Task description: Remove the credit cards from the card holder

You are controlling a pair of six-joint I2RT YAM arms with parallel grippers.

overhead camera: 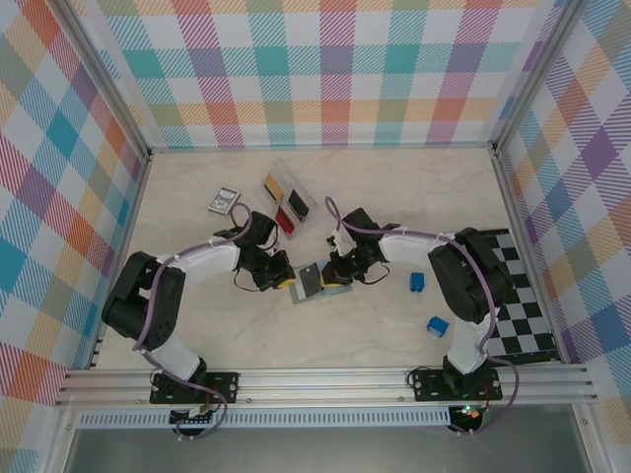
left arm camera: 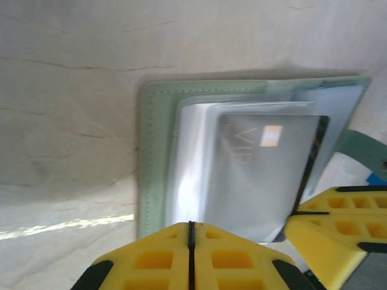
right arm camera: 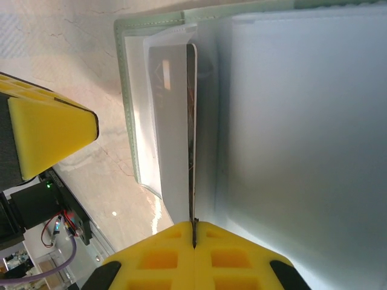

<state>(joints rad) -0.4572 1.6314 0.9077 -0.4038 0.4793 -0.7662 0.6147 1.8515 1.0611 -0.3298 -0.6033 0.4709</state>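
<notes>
The wallet (overhead camera: 314, 286) lies open in the middle of the surface (overhead camera: 246, 335), between the two arms, with its pale pockets facing up. A grey card (left arm camera: 266, 169) marked VIP sits in its clear sleeve. The left fingers (left arm camera: 151, 260) are pressed together at the wallet's left edge; I cannot tell whether they pinch anything. The right fingers (right arm camera: 157, 260) are closed on the grey card, whose edge runs straight into the seam between them. Behind the wallet, a clear tray (overhead camera: 287, 195) holds a tan card (overhead camera: 274, 184), a red card (overhead camera: 286, 222) and a dark one. A picture card (overhead camera: 224, 200) lies just left of the tray. Two blue blocks (overhead camera: 418, 282) sit to the right, near a checkered mat (overhead camera: 521, 296).
</notes>
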